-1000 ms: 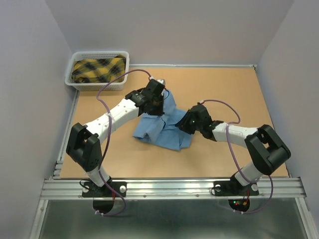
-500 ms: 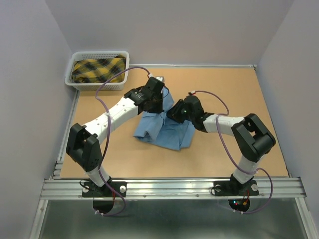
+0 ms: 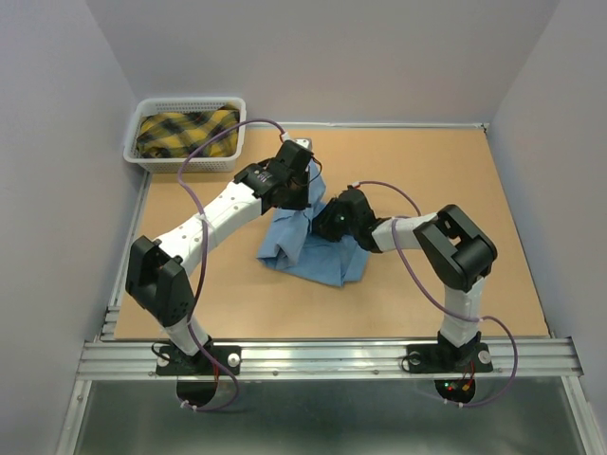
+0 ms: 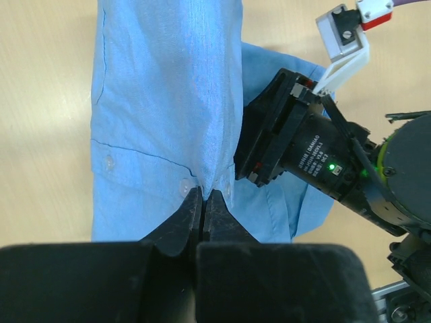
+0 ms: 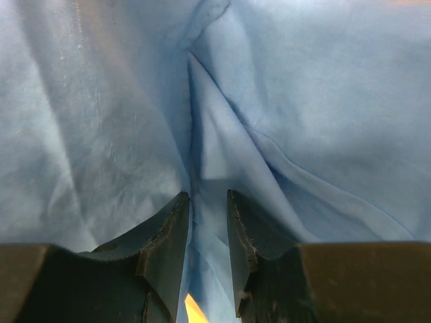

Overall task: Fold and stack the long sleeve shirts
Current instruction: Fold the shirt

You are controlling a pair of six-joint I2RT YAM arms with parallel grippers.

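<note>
The light blue button-front shirt (image 3: 308,251) lies crumpled on the brown table, its upper part lifted. My left gripper (image 3: 300,196) is shut on a pinch of the shirt (image 4: 168,101) by the button placket and holds it up; the closed fingertips (image 4: 195,202) meet at the cloth. My right gripper (image 3: 328,226) is pressed into the shirt's right side, close beside the left one. Its jaws stand a little apart with a fold of blue cloth (image 5: 215,161) between them, not pinched. The right gripper's body (image 4: 303,151) shows in the left wrist view, touching the cloth.
A white basket (image 3: 142,152) holding a yellow and black plaid cloth (image 3: 185,131) stands at the back left corner. Grey walls close the table on three sides. A metal rail (image 3: 322,355) runs along the near edge.
My right gripper has moved left across the shirt, up next to the left gripper. My left gripper has risen slightly toward the back, still holding the cloth.
</note>
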